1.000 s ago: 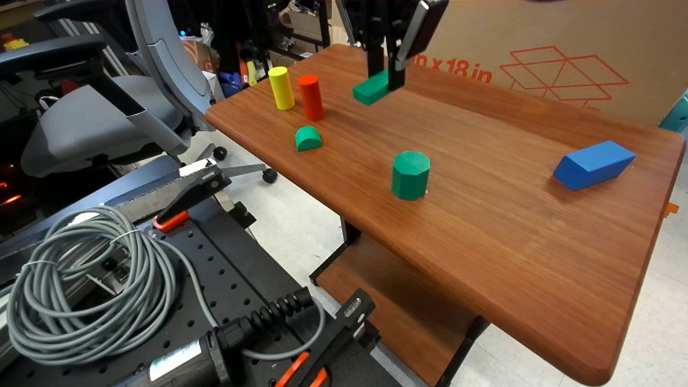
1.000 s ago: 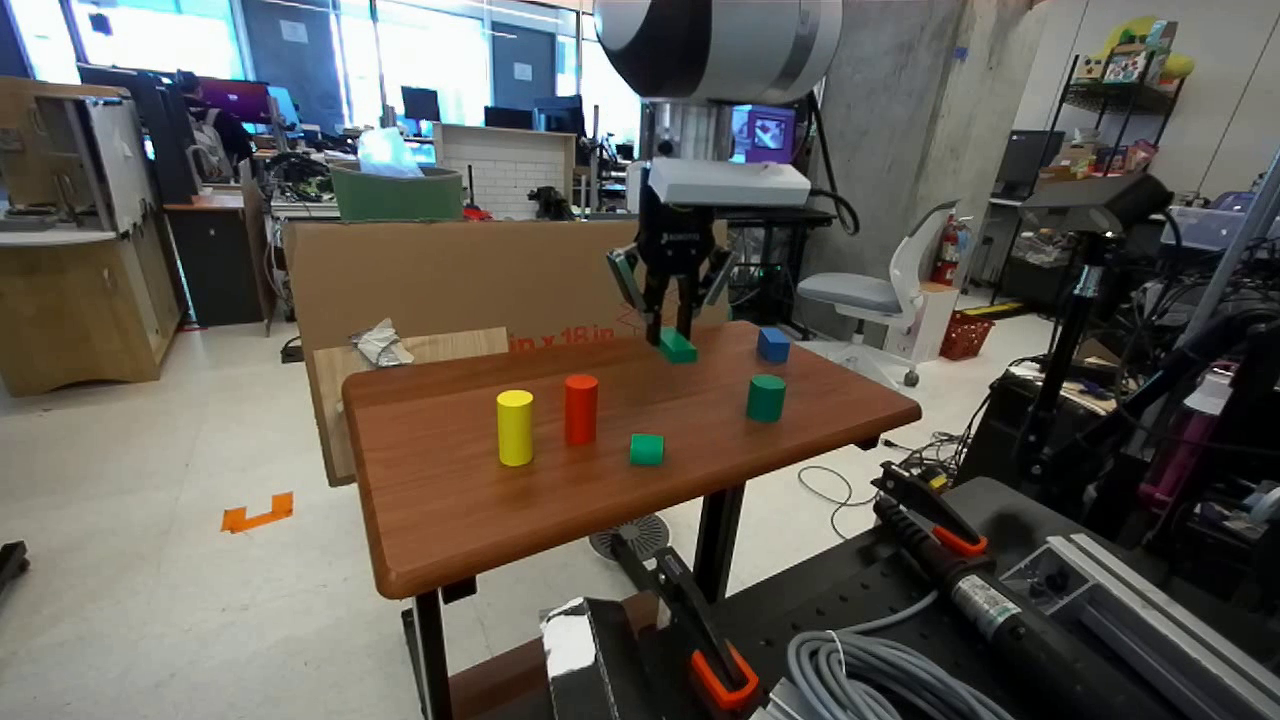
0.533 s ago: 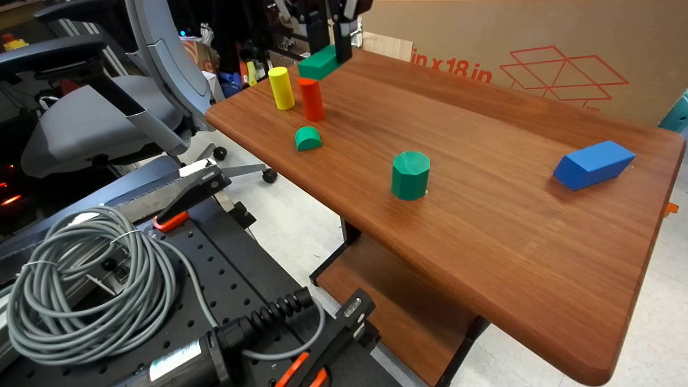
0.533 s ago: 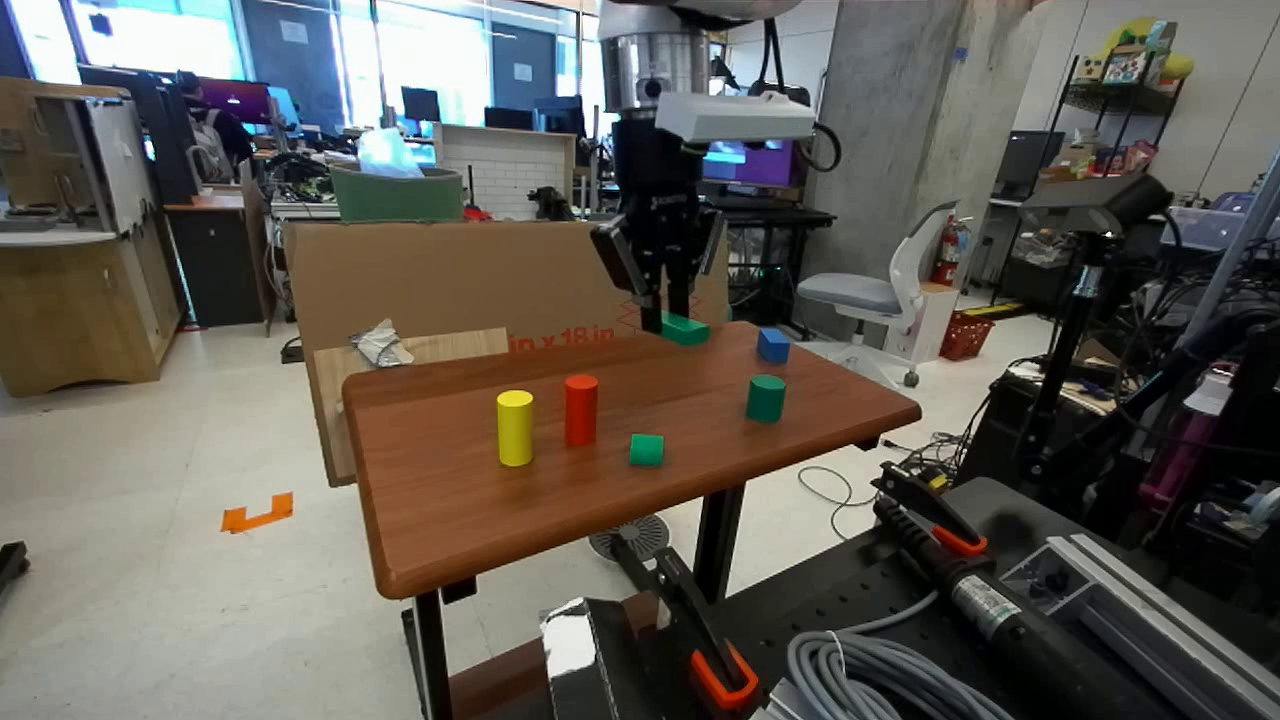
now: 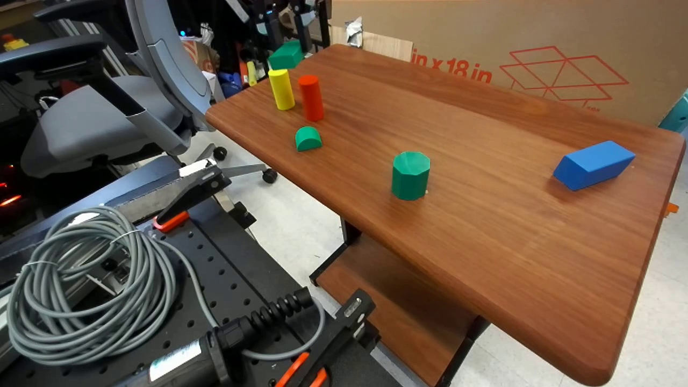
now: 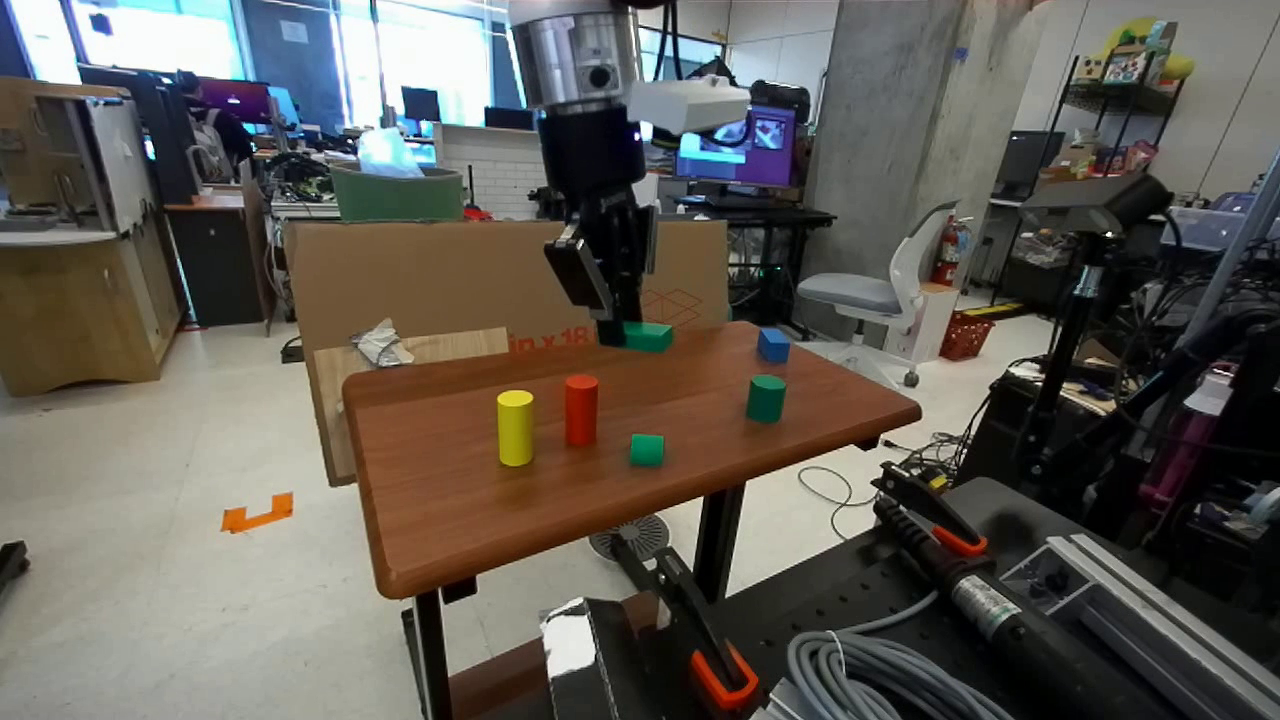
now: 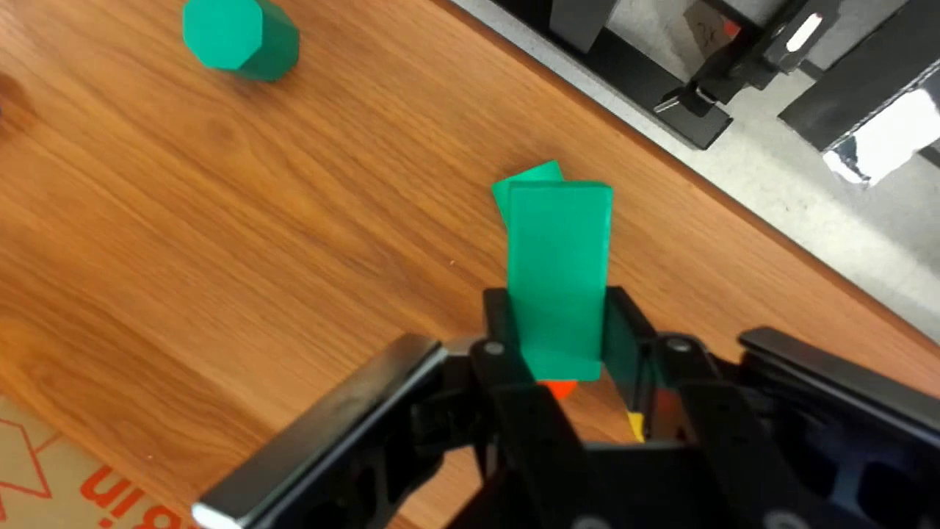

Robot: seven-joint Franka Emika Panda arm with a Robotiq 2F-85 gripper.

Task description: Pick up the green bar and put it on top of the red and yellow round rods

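Observation:
My gripper (image 5: 292, 47) is shut on the green bar (image 5: 286, 55) and holds it in the air. In the wrist view, the fingers of the gripper (image 7: 559, 312) grip the bar (image 7: 559, 250) by its long sides near one end. The red rod (image 5: 312, 99) and yellow rod (image 5: 282, 90) stand upright, apart, near a table end. In an exterior view the bar (image 6: 650, 338) appears higher and to the right of the red rod (image 6: 581, 412) and yellow rod (image 6: 515, 430). In the wrist view, the red rod (image 7: 559, 389) and yellow rod (image 7: 636, 426) are mostly hidden.
On the table (image 5: 484, 215) are a squat green piece (image 5: 308, 139), a thicker green cylinder (image 5: 410, 177) and a blue block (image 5: 594, 164). The squat piece (image 7: 536, 175) is partly covered by the bar in the wrist view. A cardboard sheet (image 6: 430, 270) stands behind the table.
My gripper has carried the green bar toward the rods' end of the table, leftward in both exterior views overall. The bar has turned. The rods and other blocks have not moved.

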